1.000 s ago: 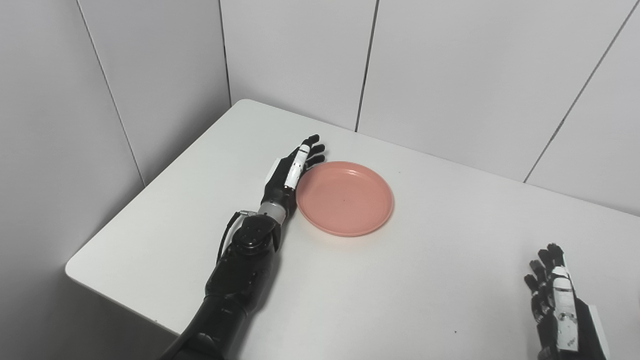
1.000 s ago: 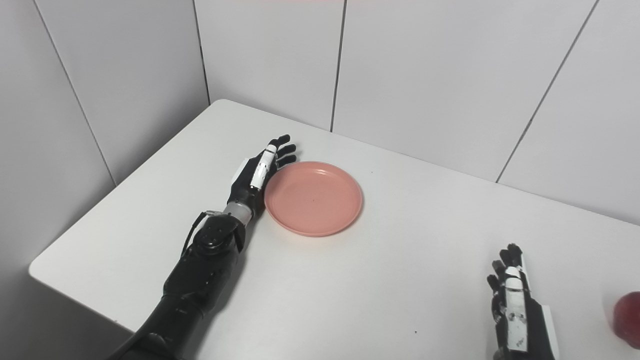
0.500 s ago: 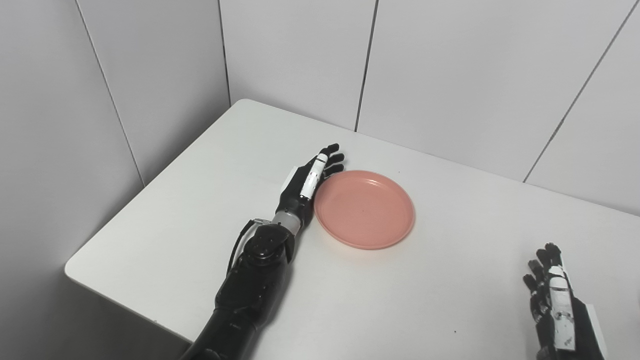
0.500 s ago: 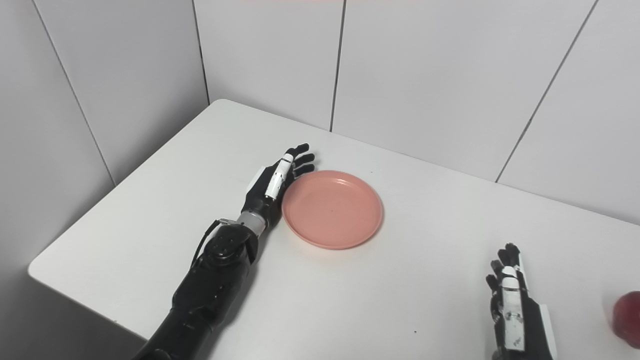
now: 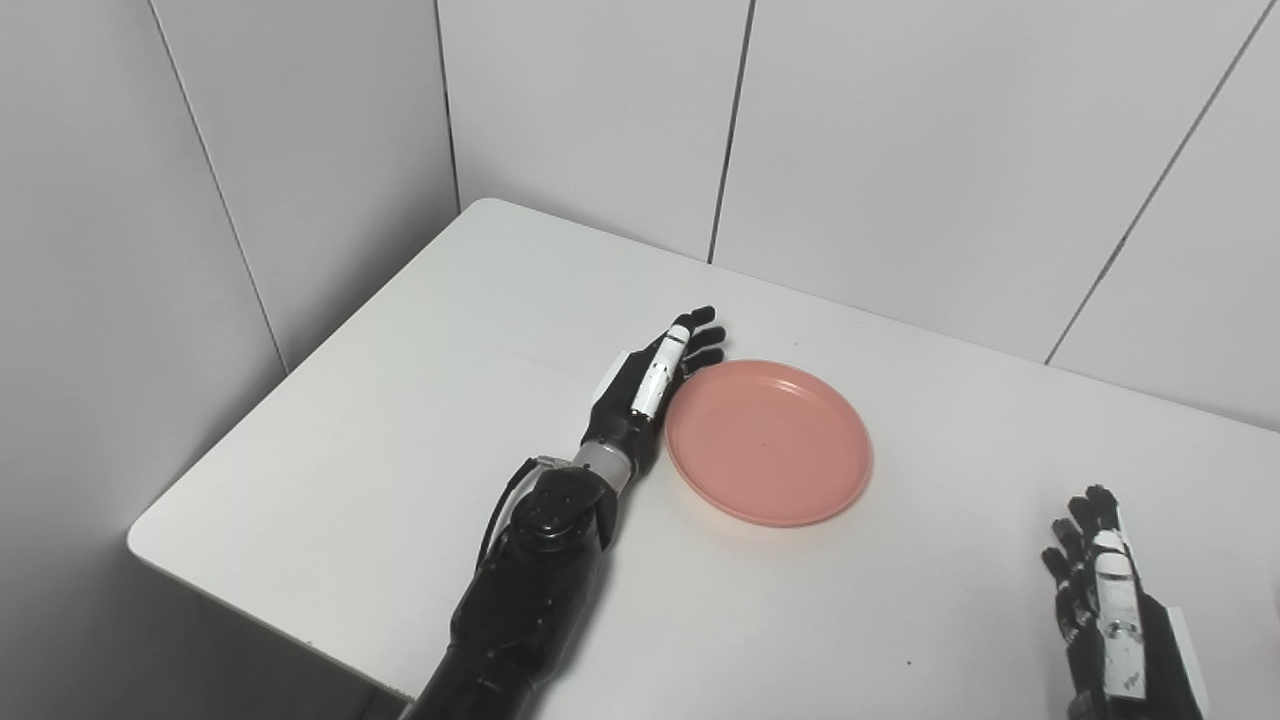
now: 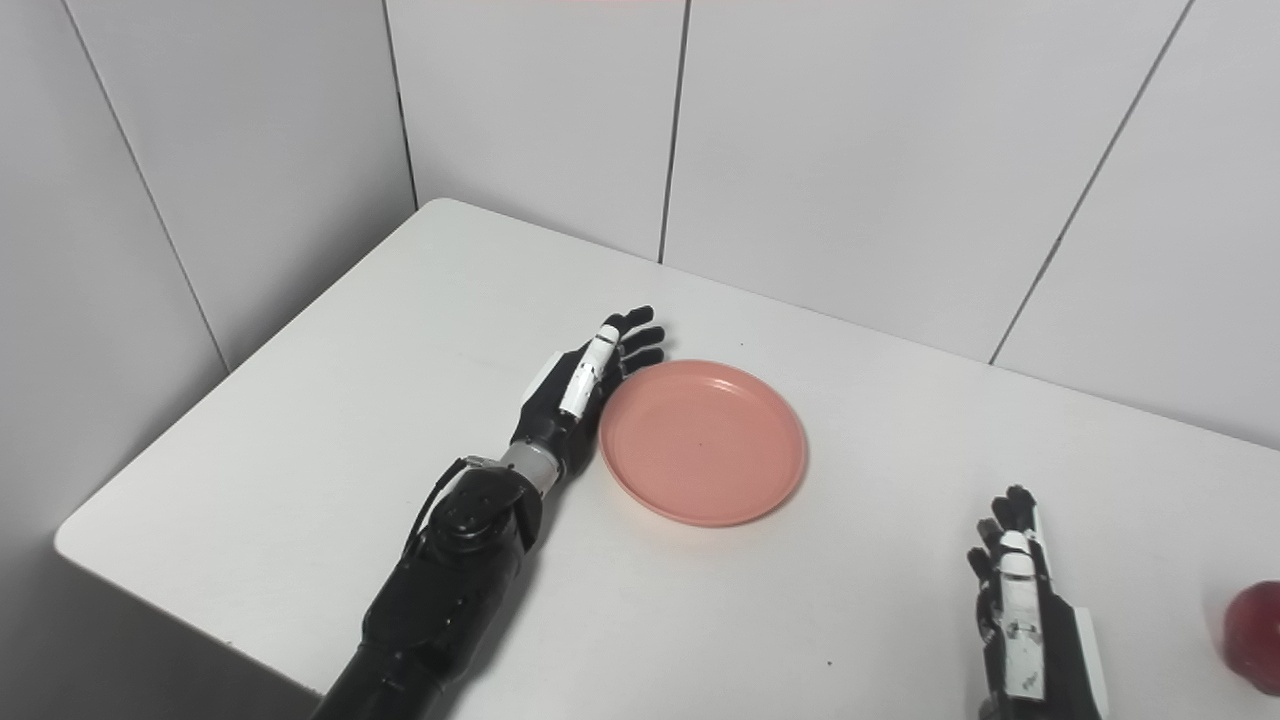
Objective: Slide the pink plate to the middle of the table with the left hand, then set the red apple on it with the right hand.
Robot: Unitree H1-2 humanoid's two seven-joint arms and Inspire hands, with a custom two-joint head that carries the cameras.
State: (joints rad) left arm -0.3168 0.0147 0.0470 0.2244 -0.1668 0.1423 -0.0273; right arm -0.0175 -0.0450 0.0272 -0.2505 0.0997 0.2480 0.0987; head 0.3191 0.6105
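The left hand (image 5: pixel 650 385) lay on its edge on the white table (image 5: pixel 400 420), fingers straight and a little apart, holding nothing; its palm side touched the left rim of the pink plate (image 5: pixel 768 442); the plate sat flat and empty; the right hand (image 6: pixel 1025 615) rested near the front right, fingers stretched and holding nothing; the red apple (image 6: pixel 1255 635) stood just beside it, at the right edge of the right eye view.

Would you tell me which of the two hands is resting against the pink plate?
The left hand, lying open along the pink plate's left rim; the right hand sits apart, near the red apple.
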